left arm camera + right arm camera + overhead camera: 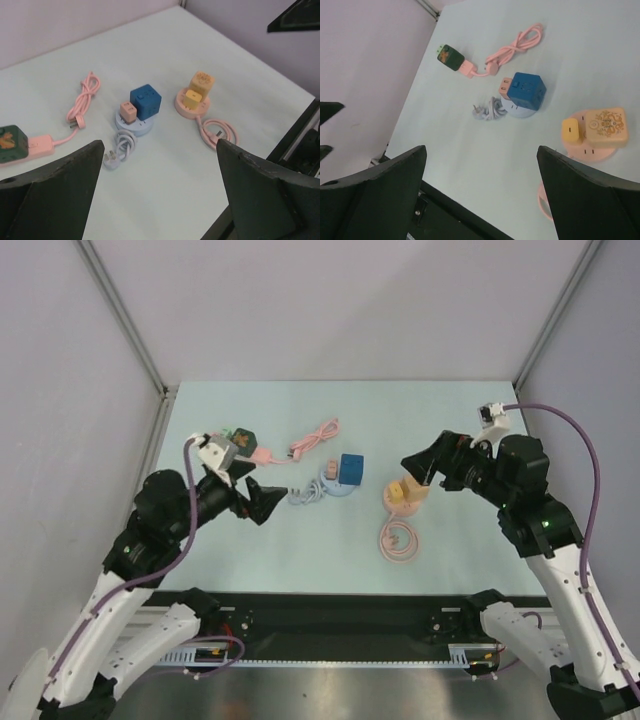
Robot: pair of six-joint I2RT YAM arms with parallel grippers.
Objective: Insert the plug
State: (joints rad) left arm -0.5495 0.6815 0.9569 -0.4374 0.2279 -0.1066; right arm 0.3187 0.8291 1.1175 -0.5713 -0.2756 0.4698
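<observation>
both the left gripper [258,490] and right gripper [415,468] hover spread wide, holding nothing. the pink plug [76,121] lies loose on the table [175,50], near the blue socket cube [145,102]. pickup seems pending; next calls for pinching the plug and aligning its prongs.

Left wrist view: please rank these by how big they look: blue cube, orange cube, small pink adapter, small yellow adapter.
1. blue cube
2. orange cube, a little smaller; it may sit slightly farther off, so the gap is unsure
3. small pink adapter and small yellow adapter: they look alike, so not ranked
</observation>
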